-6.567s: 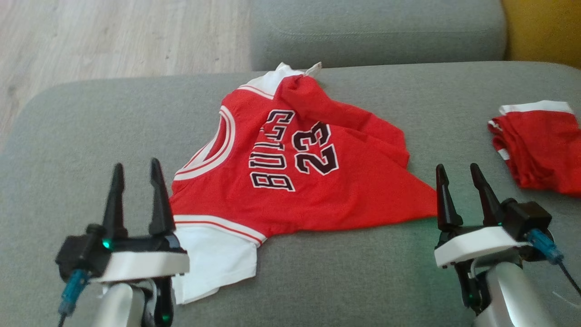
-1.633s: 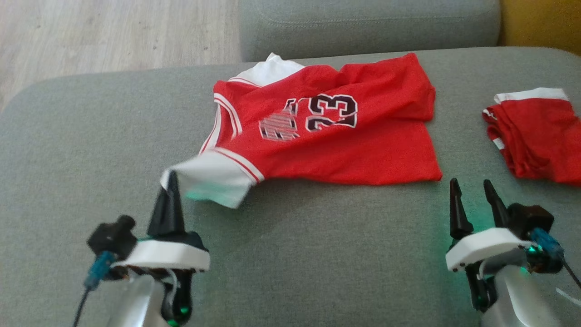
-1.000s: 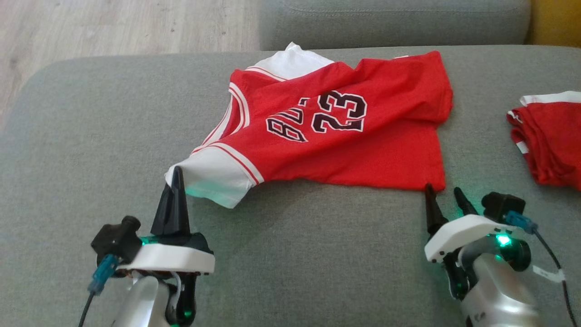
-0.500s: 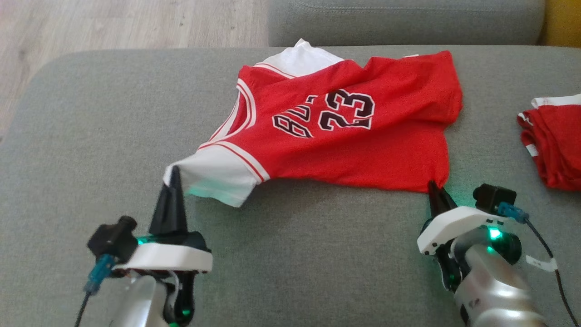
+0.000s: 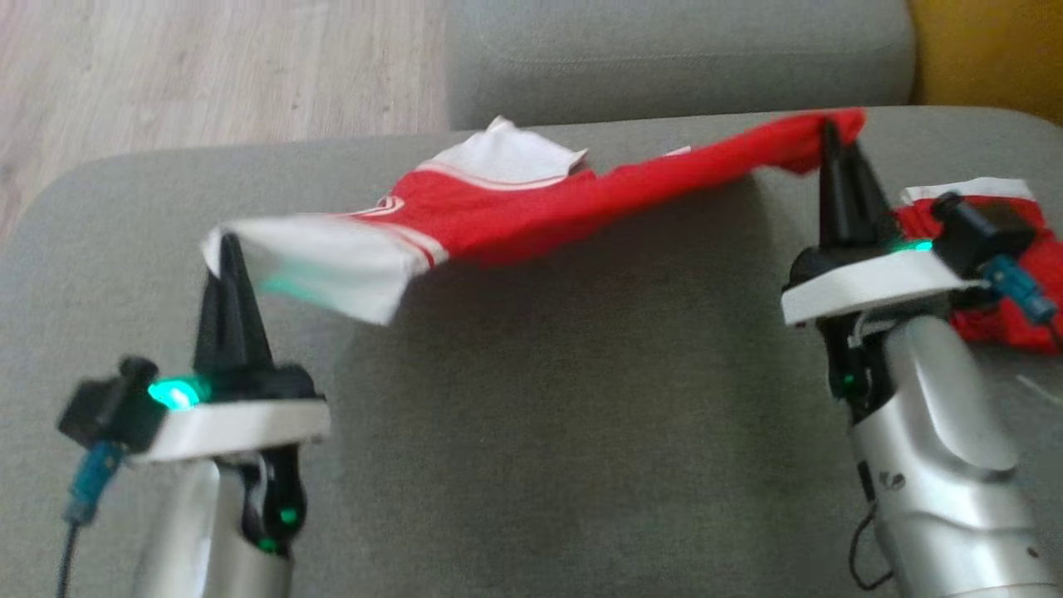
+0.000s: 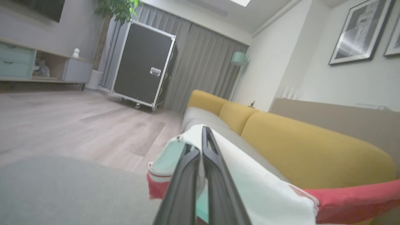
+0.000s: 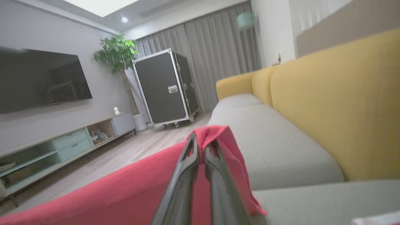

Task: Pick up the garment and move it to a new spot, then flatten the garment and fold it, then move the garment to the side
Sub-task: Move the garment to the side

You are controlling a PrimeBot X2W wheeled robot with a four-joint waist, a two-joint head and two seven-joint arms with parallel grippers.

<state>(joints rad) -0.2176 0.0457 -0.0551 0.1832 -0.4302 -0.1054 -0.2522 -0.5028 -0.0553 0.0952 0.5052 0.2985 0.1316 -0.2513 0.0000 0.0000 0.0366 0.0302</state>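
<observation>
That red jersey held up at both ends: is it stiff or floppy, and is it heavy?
Probably floppy: the red jersey droops and creases between the left gripper and right gripper. Likely light, since two fingertip pinches at its edges hold it up.

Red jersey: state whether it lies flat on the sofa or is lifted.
Lifted. The jersey hangs stretched between the left gripper, shut on its white sleeve, and the right gripper, shut on a red corner.

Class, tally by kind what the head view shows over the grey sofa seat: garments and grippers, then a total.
Red-and-white garments: 2 (jersey held up by both ends; second garment lying at the right)
Grippers: 2 (left gripper, right gripper, each shut on the jersey)
Total: 4
</observation>
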